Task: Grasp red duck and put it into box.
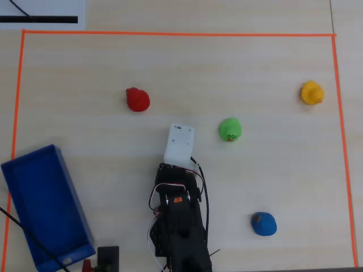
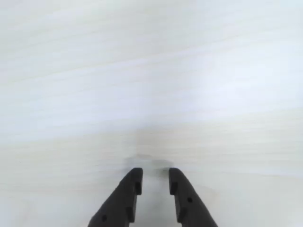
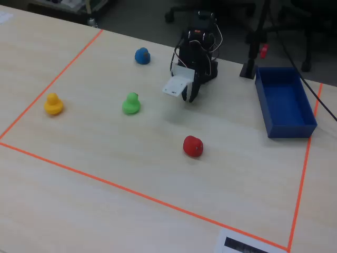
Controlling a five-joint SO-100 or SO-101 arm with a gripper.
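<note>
The red duck (image 1: 137, 100) stands on the pale wooden table, also in the fixed view (image 3: 193, 146). The blue box (image 1: 42, 204) is open-topped and sits at the lower left of the overhead view, at the right in the fixed view (image 3: 281, 100). My gripper (image 3: 190, 97) hangs above the table near the arm base, short of the red duck and apart from it. In the overhead view a white wrist housing (image 1: 179, 144) hides the fingers. In the wrist view the gripper (image 2: 155, 175) is slightly open and empty, with only bare table ahead.
A green duck (image 1: 230, 130) stands just right of the gripper in the overhead view. A yellow duck (image 1: 312, 92) is at the far right and a blue duck (image 1: 264, 223) at the lower right. Orange tape (image 1: 170, 34) borders the work area.
</note>
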